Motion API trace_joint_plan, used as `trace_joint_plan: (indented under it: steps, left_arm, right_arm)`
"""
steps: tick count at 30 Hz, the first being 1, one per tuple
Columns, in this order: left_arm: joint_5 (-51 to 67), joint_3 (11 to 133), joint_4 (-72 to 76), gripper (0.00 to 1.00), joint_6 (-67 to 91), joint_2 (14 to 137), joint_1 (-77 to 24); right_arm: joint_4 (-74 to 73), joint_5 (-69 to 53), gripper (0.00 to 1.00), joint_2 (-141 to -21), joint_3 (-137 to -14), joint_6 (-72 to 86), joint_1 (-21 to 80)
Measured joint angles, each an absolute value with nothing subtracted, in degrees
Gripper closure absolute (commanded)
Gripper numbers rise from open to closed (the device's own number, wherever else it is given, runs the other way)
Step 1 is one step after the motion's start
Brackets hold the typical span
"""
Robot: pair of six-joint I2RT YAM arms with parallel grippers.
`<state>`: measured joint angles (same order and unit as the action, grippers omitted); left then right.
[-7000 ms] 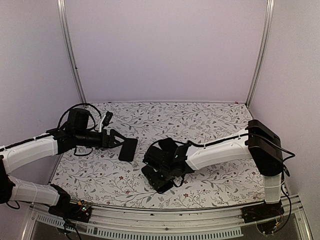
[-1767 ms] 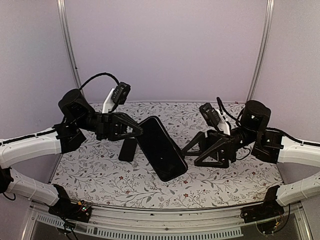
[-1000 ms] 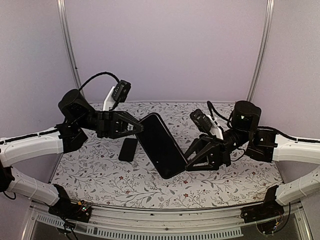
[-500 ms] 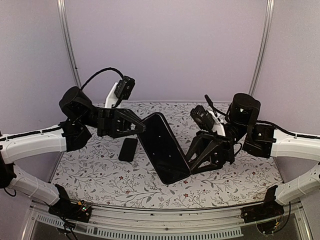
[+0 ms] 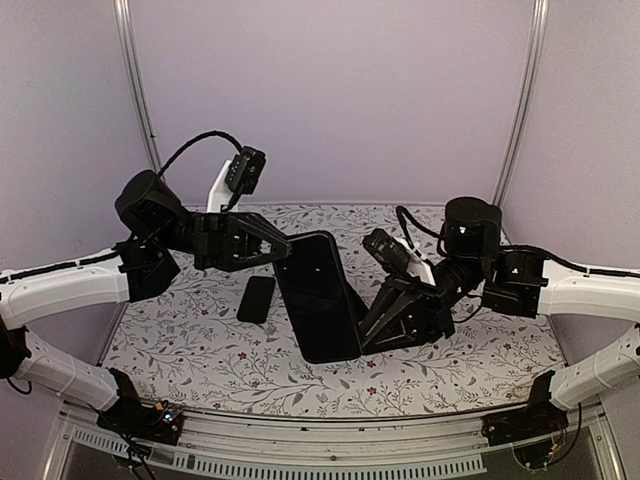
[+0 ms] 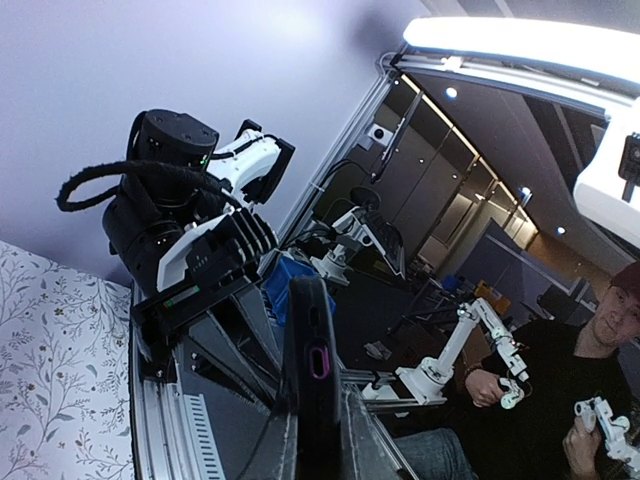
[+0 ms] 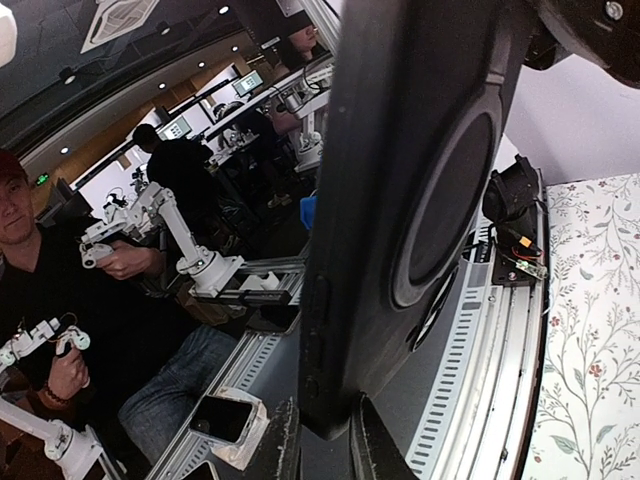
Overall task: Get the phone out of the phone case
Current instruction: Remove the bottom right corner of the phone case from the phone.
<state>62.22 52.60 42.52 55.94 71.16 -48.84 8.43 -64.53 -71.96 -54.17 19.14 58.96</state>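
Note:
A black phone case [image 5: 318, 295] with the phone inside hangs in the air over the middle of the table, standing nearly on end. My left gripper [image 5: 284, 254] is shut on its upper left end. My right gripper [image 5: 364, 326] is shut on its lower right edge. In the left wrist view the case [image 6: 312, 340] is edge-on between my fingers [image 6: 365, 452], and the purple phone [image 6: 318, 362] shows through a cutout. The right wrist view shows the case's back [image 7: 400, 150] with a round ring, one corner pinched in my right gripper [image 7: 330, 438].
A small flat black object [image 5: 256, 298] lies on the flowered table cover [image 5: 200, 350] left of centre, under the left arm. Metal posts [image 5: 140, 110] stand at the back corners, and a metal rail [image 5: 330, 440] runs along the near edge.
The right gripper has risen and closed on the case's lower right edge. The case has swung more upright. The left gripper has closed on the case and lifted it high.

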Motion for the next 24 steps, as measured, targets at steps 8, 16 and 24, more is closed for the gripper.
trace_joint_plan:
  steps: [8,16,24]
  left_arm:
    - [60.03,53.74,45.21,1.0,57.32,72.07,-49.15]
    - [55.31,53.41,45.21,1.0,56.51,71.11,-49.15]
    - [53.8,52.4,47.33,1.0,56.84,71.53,-49.12]
  right_arm:
    - [-2.96,-58.37,1.0,-72.34,-58.94,11.4,59.16]
    - [-17.37,-45.19,1.0,-73.14,-65.43,1.37,58.72]
    - [-28.58,-36.99,1.0,-74.76,-71.85,-7.81,58.67]
